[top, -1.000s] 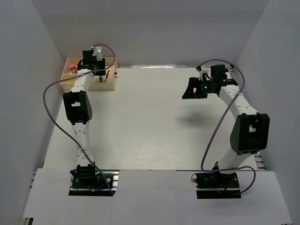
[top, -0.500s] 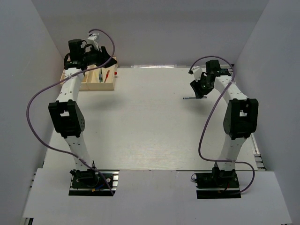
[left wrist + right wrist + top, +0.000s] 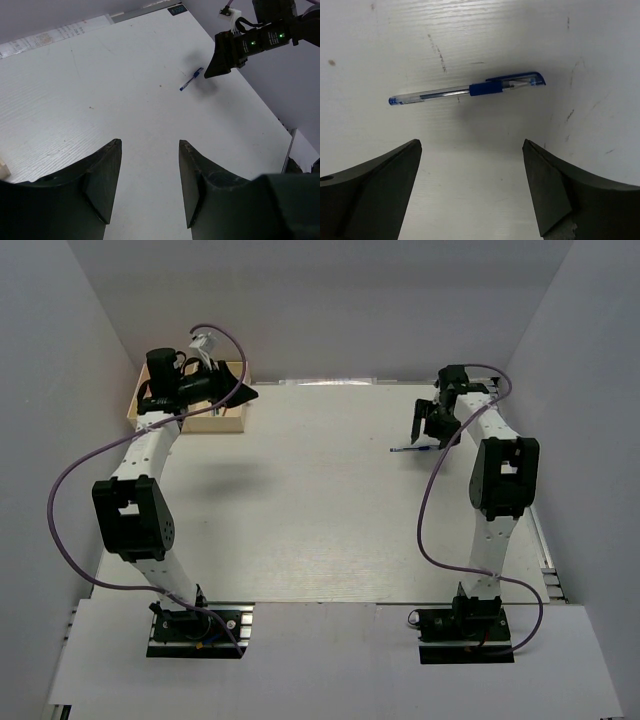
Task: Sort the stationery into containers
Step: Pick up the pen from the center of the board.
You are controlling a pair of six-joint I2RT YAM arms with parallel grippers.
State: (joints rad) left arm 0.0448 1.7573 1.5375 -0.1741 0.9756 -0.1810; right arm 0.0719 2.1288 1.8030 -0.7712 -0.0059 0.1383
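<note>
One blue pen [image 3: 470, 90], one tray [image 3: 224, 423], left claw [image 3: 150, 145] and right claw [image 3: 471, 145] — both apart, empty

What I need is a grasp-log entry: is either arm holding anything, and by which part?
Nothing is held: the right gripper hangs open above the blue pen; the left gripper is open, empty.

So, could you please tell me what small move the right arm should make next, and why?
Probably turn the right gripper to grip across the pen's width, then lower it until its fingers straddle the blue pen. Its jaws stand open and empty. The pen lies flat and loose on the white table, centred between the fingers but a little beyond their tips, so a slight forward nudge may be needed.
</note>
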